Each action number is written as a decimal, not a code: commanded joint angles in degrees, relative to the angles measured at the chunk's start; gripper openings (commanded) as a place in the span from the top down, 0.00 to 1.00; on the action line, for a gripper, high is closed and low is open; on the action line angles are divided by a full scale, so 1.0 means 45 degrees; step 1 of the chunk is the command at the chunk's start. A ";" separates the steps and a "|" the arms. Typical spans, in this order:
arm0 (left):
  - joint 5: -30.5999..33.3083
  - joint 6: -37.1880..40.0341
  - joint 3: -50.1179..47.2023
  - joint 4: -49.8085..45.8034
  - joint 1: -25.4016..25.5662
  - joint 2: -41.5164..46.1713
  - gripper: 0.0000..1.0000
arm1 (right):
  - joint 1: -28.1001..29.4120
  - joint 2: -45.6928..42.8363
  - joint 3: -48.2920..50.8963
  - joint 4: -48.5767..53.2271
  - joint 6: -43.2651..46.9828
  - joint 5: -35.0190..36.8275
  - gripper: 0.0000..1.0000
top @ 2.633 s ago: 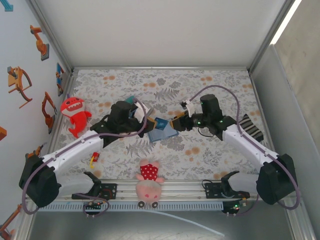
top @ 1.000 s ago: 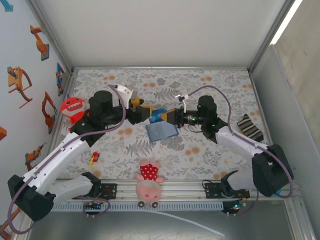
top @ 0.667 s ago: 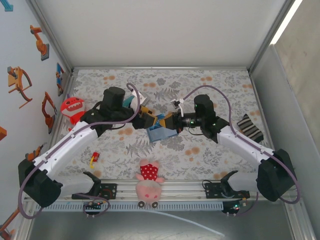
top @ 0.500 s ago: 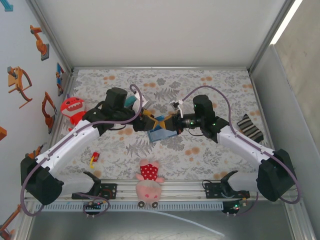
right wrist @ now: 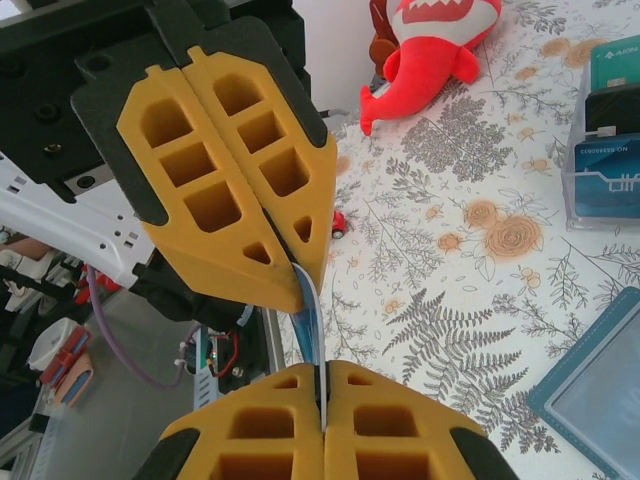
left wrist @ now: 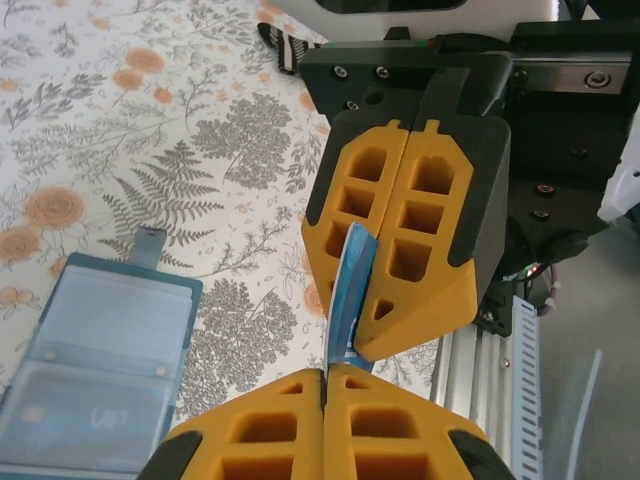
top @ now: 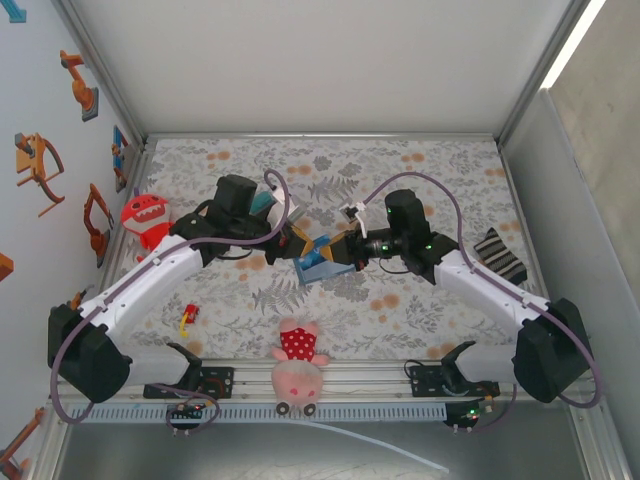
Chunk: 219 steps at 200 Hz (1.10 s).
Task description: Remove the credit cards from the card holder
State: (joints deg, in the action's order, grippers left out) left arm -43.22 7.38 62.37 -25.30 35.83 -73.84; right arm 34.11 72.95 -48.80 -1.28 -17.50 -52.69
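- Left gripper (left wrist: 325,375) is clenched on one end of a thin blue card (left wrist: 348,270), its two orange fingers pressed together with the card's edge between them.
- Right gripper (right wrist: 322,372) is clamped on the other end of the same blue card, so the two sets of orange fingers meet nearly tip to tip with the card bridging them edge-on.
- The card holder (left wrist: 95,370) lies open and flat on the floral cloth (left wrist: 230,150), its clear window pockets facing up.
- In the left wrist view the blue card is apart from the card holder, off to one side of it and not touching it.
- From the top camera both grippers meet just beyond the card holder's far edge, the left one coming from the holder's left and the right one from its right.
- A pink plush toy (top: 298,365) sits nearer the arm bases than the card holder, apart from it.
- A red shark plush (right wrist: 430,40) lies well to the left of the card holder.
- A clear box of cards in teal, black and blue rests on the cloth near the card holder, on its far-left side.
- A striped piece of fabric (top: 502,256) lies well to the right of the card holder.
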 commanded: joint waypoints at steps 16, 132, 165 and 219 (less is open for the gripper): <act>-0.0240 0.0195 0.0300 -0.0022 0.0010 -0.0204 1.00 | 0.0135 -0.0291 -0.0553 0.0004 0.0464 0.0288 0.99; 0.5968 0.2608 -0.0359 0.1980 -0.1448 -0.0519 1.00 | 0.0189 -0.0090 -0.1332 0.3021 0.0706 0.5599 0.40; 0.5925 0.3823 -0.0314 0.2862 -0.2376 -0.1622 1.00 | 0.0425 0.0234 -0.1557 0.3735 0.0721 0.7095 0.40; 0.6199 0.5041 0.0588 0.2666 -0.3066 -0.3963 1.00 | 0.0565 0.0536 -0.1674 0.4083 0.0597 0.7798 0.40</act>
State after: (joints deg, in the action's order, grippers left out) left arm -16.03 25.23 62.11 -13.32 22.37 -89.21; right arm 36.21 74.91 -54.15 15.53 -14.22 -20.67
